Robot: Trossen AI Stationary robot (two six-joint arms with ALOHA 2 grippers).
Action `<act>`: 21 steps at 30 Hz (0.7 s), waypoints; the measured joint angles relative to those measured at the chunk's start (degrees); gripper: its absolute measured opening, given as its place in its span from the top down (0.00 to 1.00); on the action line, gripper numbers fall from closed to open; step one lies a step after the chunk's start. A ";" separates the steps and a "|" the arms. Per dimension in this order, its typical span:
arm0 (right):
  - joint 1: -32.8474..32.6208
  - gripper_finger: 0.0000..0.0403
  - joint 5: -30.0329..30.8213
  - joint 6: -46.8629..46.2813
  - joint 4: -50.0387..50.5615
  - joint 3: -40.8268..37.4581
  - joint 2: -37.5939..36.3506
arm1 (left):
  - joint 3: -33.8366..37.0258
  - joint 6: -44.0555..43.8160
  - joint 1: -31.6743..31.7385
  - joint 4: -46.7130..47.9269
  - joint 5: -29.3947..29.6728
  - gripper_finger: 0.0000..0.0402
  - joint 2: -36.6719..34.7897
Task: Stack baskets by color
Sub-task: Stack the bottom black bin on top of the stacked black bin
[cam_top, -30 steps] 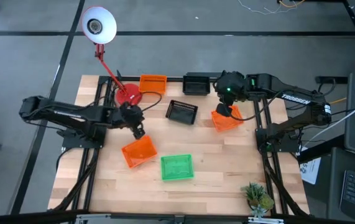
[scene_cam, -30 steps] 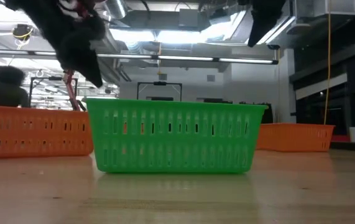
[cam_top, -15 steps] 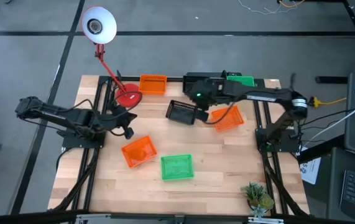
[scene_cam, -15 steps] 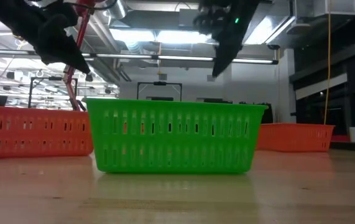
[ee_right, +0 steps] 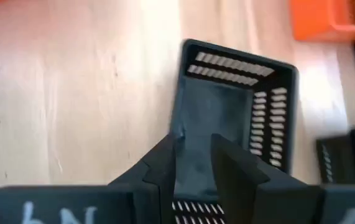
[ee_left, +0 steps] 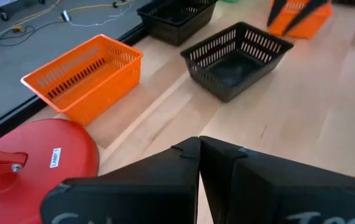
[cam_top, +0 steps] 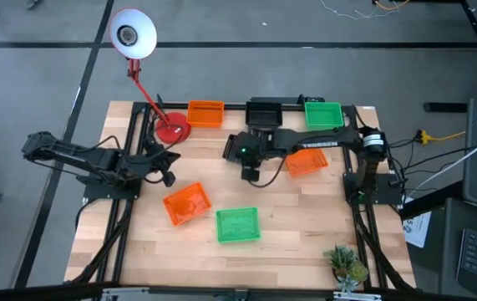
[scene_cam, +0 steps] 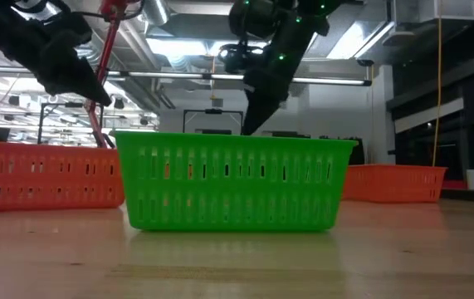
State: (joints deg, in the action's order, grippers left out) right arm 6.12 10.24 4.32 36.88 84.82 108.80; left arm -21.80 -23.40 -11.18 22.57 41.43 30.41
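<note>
We are hovering the right gripper (cam_top: 250, 173), jaws part open and empty, over the black basket (ee_right: 236, 118) at frame centre, long axis in line with the jaws. Left gripper (cam_top: 167, 177), shut, is waiting centre-left.

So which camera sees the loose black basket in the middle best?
The left wrist view: the whole black basket shows unobstructed, empty inside. The right wrist view is closer, but the right pincer, open above it, hides part. From the high view the right arm covers most of it. The low view doesn't show it.
</note>
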 joint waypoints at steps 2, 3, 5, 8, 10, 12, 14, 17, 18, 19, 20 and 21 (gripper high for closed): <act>-0.58 0.75 0.13 0.56 -0.80 0.00 0.91 | 0.00 0.00 0.00 0.02 0.00 1.00 -0.64; -0.62 0.75 0.00 0.57 -0.94 0.00 1.34 | 0.00 0.00 0.00 0.02 -0.02 1.00 -0.90; -0.57 0.75 -0.26 0.50 -1.49 0.00 2.19 | 0.00 0.00 0.00 0.04 -0.04 1.00 -1.03; -0.48 0.75 -1.04 0.52 -1.64 0.00 3.57 | 0.00 0.00 0.02 0.09 -0.08 1.00 -1.01; -0.51 0.75 -1.00 0.75 -2.04 0.00 4.17 | 0.00 0.00 0.02 0.13 -0.15 1.00 -1.00; -0.54 0.75 -1.38 0.71 -2.95 0.00 4.27 | 0.00 0.00 0.02 0.13 -0.17 1.00 -0.99; -0.56 0.75 -2.72 0.48 -2.97 0.00 4.26 | 0.00 -0.02 0.02 0.13 -0.17 1.00 -0.99; -0.54 0.75 -2.80 0.49 -2.81 0.00 4.26 | 0.00 0.00 0.02 0.13 -0.17 1.00 -0.98; -0.54 0.75 -2.81 0.52 -2.90 0.00 4.26 | 0.00 0.00 0.02 0.13 -0.17 1.00 -0.98; -0.54 0.75 -2.80 0.50 -2.88 0.00 4.34 | 0.00 0.00 0.02 0.13 -0.17 1.00 -0.98; -0.52 0.75 -2.80 0.44 -2.93 0.02 4.58 | 0.00 -0.02 0.02 0.13 -0.17 1.00 -0.98; -0.43 0.75 -2.80 0.41 -2.90 0.02 4.88 | 0.00 -0.02 0.02 0.13 -0.17 1.00 -0.98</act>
State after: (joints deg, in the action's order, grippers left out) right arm 5.69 7.44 4.73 33.99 84.84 113.68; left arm -21.80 -23.42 -11.16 22.70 41.25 29.43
